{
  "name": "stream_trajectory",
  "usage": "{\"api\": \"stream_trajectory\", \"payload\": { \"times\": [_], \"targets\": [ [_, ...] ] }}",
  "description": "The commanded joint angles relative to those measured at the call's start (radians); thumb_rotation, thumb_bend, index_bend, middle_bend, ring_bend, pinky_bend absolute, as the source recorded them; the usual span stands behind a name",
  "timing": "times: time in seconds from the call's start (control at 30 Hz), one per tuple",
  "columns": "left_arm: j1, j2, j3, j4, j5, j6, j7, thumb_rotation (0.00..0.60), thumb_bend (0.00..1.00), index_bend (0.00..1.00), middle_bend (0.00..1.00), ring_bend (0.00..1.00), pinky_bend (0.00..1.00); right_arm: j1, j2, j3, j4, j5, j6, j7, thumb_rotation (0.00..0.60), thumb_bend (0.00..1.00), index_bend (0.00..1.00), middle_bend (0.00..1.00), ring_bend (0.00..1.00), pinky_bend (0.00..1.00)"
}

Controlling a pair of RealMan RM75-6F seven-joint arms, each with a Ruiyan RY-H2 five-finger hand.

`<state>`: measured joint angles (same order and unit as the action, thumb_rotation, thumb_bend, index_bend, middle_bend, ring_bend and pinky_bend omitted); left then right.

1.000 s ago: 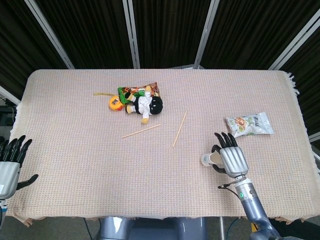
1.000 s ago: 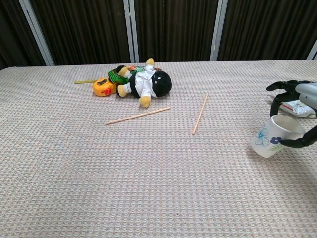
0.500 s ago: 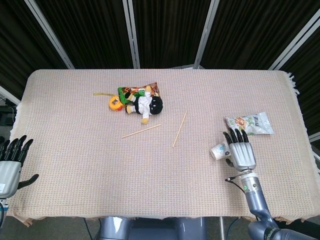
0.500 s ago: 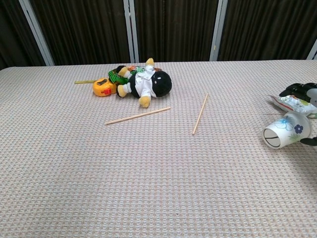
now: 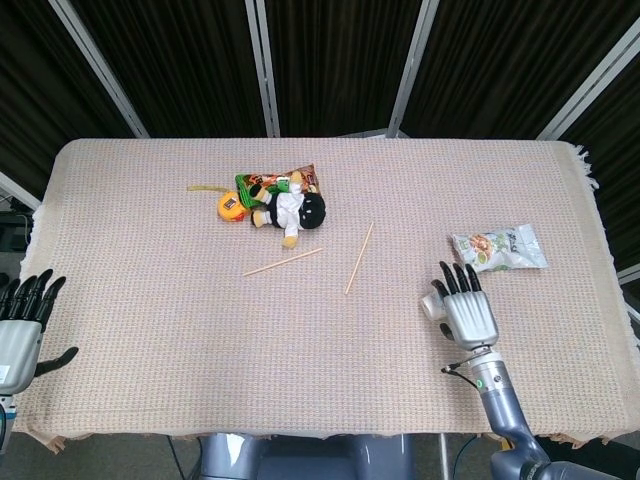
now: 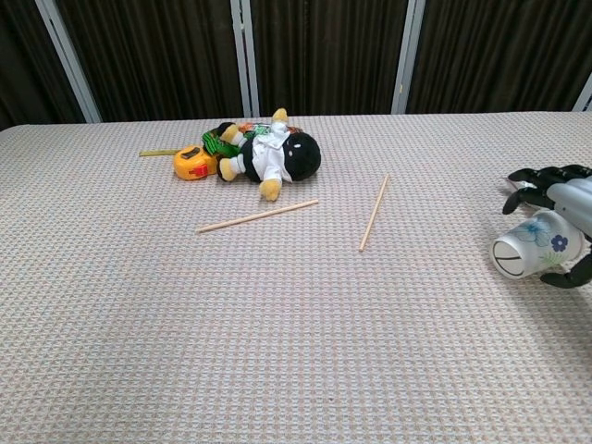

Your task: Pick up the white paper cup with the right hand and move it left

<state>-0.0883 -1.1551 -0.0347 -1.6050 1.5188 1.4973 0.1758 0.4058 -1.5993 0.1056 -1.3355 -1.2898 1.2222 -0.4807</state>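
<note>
The white paper cup (image 6: 536,245) with blue flowers lies on its side at the right of the table, mouth toward the right. In the head view only a bit of the cup (image 5: 432,306) shows beside my right hand (image 5: 465,315). That right hand (image 6: 569,199) arches over the cup, fingers spread above it with a gap, thumb by its lower right side. My left hand (image 5: 20,335) hangs off the table's front left corner, fingers apart and holding nothing.
A snack bag (image 5: 498,248) lies just behind the right hand. Two thin wooden sticks (image 5: 284,262) (image 5: 360,257) lie mid-table. A plush toy (image 5: 290,210), an orange tape measure (image 5: 232,206) and a packet are clustered at the back centre.
The cup tipped out of the right hand from tilted upright onto its side. The hand pulled right, then came back left over the lying cup. The left hand stayed put.
</note>
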Motion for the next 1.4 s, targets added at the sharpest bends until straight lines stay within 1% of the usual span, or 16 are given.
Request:
{"api": "stream_trajectory", "payload": {
  "times": [0.03, 0.13, 0.23, 0.43, 0.6, 0.7, 0.77, 0.87, 0.93, 1.03, 1.1, 1.23, 1.27, 1.33, 1.4],
  "targets": [
    [-0.002, 0.000, 0.000, 0.000, -0.003, -0.005, 0.000, 0.600, 0.03, 0.00, 0.00, 0.00, 0.00, 0.010, -0.050, -0.015, 0.095, -0.072, 0.033, 0.068, 0.600, 0.13, 0.32, 0.04, 0.00, 0.00],
    [-0.004, 0.003, 0.002, -0.003, -0.005, -0.011, -0.004, 0.600, 0.03, 0.00, 0.00, 0.00, 0.00, 0.013, -0.067, -0.019, 0.133, -0.087, 0.031, 0.098, 0.600, 0.13, 0.35, 0.05, 0.00, 0.00],
    [-0.004, 0.004, 0.001, -0.002, -0.007, -0.010, -0.004, 0.600, 0.03, 0.00, 0.00, 0.00, 0.00, 0.013, -0.079, -0.020, 0.166, -0.093, 0.033, 0.095, 0.600, 0.13, 0.36, 0.06, 0.00, 0.00],
    [-0.004, 0.005, 0.001, -0.006, -0.007, -0.010, -0.003, 0.600, 0.03, 0.00, 0.00, 0.00, 0.00, 0.012, -0.088, -0.016, 0.187, -0.087, 0.025, 0.092, 0.600, 0.13, 0.43, 0.11, 0.00, 0.00],
    [-0.005, 0.004, 0.003, -0.006, -0.006, -0.012, 0.002, 0.600, 0.03, 0.00, 0.00, 0.00, 0.00, 0.008, -0.088, -0.019, 0.193, -0.113, 0.048, 0.113, 0.600, 0.14, 0.47, 0.13, 0.00, 0.00],
    [-0.004, 0.004, 0.003, -0.006, -0.005, -0.009, 0.001, 0.600, 0.03, 0.00, 0.00, 0.00, 0.00, 0.005, -0.076, -0.020, 0.170, -0.139, 0.078, 0.130, 0.600, 0.14, 0.48, 0.13, 0.00, 0.00],
    [-0.004, 0.003, 0.002, -0.005, -0.005, -0.007, 0.000, 0.600, 0.03, 0.00, 0.00, 0.00, 0.00, 0.000, -0.054, -0.019, 0.128, -0.159, 0.101, 0.151, 0.600, 0.14, 0.48, 0.13, 0.00, 0.00],
    [-0.004, 0.002, 0.003, -0.005, -0.002, -0.004, -0.001, 0.600, 0.03, 0.00, 0.00, 0.00, 0.00, -0.009, -0.012, -0.009, 0.037, -0.168, 0.121, 0.216, 0.600, 0.14, 0.48, 0.13, 0.00, 0.00],
    [-0.003, 0.002, 0.003, -0.005, -0.001, -0.001, 0.000, 0.600, 0.03, 0.00, 0.00, 0.00, 0.00, -0.015, 0.020, 0.005, -0.042, -0.141, 0.103, 0.292, 0.600, 0.14, 0.48, 0.12, 0.00, 0.00],
    [-0.001, 0.002, 0.005, -0.009, 0.005, 0.003, 0.001, 0.600, 0.03, 0.00, 0.00, 0.00, 0.00, -0.018, 0.070, 0.029, -0.152, -0.051, 0.017, 0.406, 0.600, 0.13, 0.48, 0.11, 0.00, 0.00],
    [0.000, 0.004, 0.008, -0.012, 0.012, 0.006, 0.003, 0.600, 0.03, 0.00, 0.00, 0.00, 0.00, -0.018, 0.076, 0.047, -0.186, 0.005, -0.025, 0.460, 0.600, 0.13, 0.48, 0.10, 0.00, 0.00],
    [0.004, 0.005, 0.011, -0.017, 0.021, 0.018, 0.007, 0.600, 0.03, 0.00, 0.00, 0.00, 0.00, -0.015, 0.060, 0.093, -0.218, 0.113, -0.109, 0.600, 0.600, 0.13, 0.48, 0.10, 0.00, 0.00],
    [0.006, 0.007, 0.011, -0.018, 0.024, 0.022, 0.009, 0.600, 0.03, 0.00, 0.00, 0.00, 0.00, -0.011, 0.052, 0.109, -0.222, 0.147, -0.144, 0.653, 0.600, 0.13, 0.48, 0.10, 0.00, 0.00],
    [0.009, 0.009, 0.013, -0.020, 0.032, 0.030, 0.009, 0.600, 0.03, 0.00, 0.00, 0.00, 0.00, 0.002, 0.040, 0.115, -0.191, 0.166, -0.179, 0.669, 0.600, 0.13, 0.48, 0.09, 0.00, 0.00],
    [0.011, 0.011, 0.014, -0.021, 0.039, 0.038, 0.008, 0.600, 0.03, 0.00, 0.00, 0.00, 0.00, 0.011, 0.018, 0.116, -0.154, 0.173, -0.189, 0.665, 0.600, 0.13, 0.48, 0.09, 0.00, 0.00]
  ]
}}
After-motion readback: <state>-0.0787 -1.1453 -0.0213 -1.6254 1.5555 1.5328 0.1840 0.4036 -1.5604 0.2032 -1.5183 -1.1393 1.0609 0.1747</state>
